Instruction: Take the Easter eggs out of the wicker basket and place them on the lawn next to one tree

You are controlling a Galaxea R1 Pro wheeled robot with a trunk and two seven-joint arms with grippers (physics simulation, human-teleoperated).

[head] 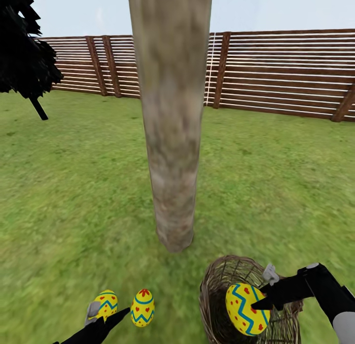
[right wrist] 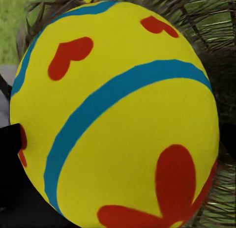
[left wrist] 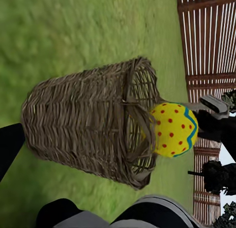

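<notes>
Right end effector (head: 260, 295) clamps egg (head: 246, 308), long axis tilted upright, over basket (head: 222, 285); left's state unclear.

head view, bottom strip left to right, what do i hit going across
left gripper → first Easter egg beside its fingers → second Easter egg on the lawn → wicker basket → third Easter egg held at the basket's mouth → right gripper

Black arms, grey forearm section, black fingers (head: 259, 303), pale grey pads.
</notes>
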